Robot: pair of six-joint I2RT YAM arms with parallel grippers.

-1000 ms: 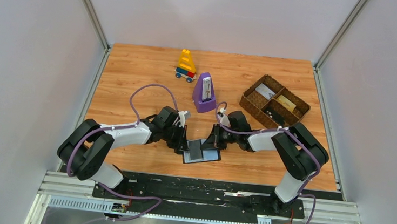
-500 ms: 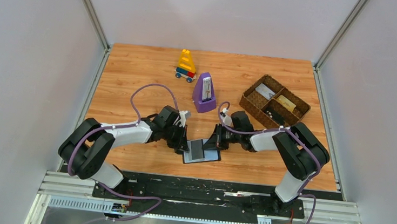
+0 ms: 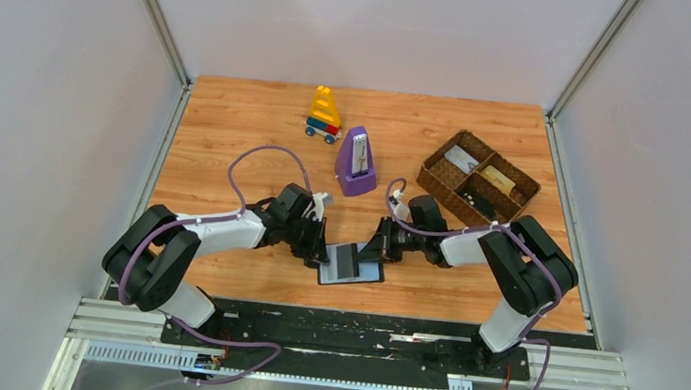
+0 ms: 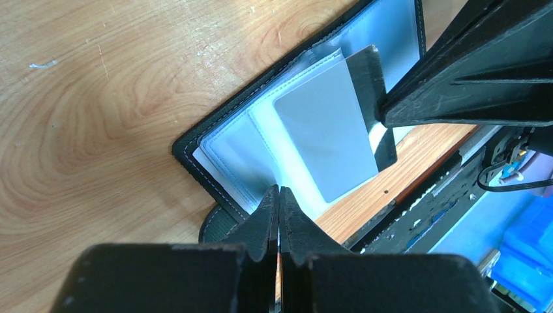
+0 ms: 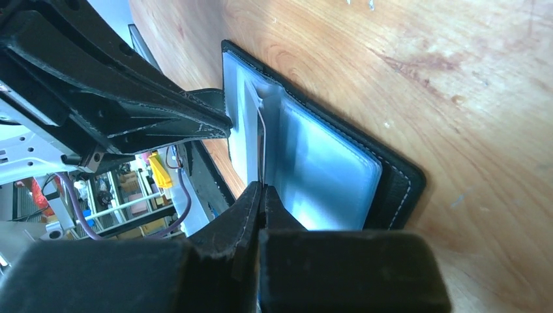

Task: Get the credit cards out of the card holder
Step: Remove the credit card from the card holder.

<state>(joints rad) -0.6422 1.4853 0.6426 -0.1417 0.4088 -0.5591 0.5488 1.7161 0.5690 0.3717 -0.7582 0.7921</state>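
Observation:
The black card holder (image 3: 370, 273) lies open near the table's front edge, its grey-blue clear sleeves up; it also shows in the left wrist view (image 4: 225, 153) and in the right wrist view (image 5: 326, 176). My left gripper (image 3: 321, 253) is shut on a sleeve edge at its left side (image 4: 279, 190). My right gripper (image 3: 371, 252) is shut on a grey credit card with a dark stripe (image 4: 323, 140), which stands partly out of a sleeve. That card is edge-on in the right wrist view (image 5: 263, 140), between my shut fingertips (image 5: 263, 188). No yellow-orange card shows in the holder.
A brown woven divided tray (image 3: 450, 199) with cards in it stands at the back right. A purple metronome (image 3: 356, 163) stands behind the holder, and a toy block car (image 3: 324, 114) further back. The black base rail (image 3: 349, 323) runs just in front of the holder.
My right arm has drawn back a little to the right with the card. My left gripper has stayed on the holder.

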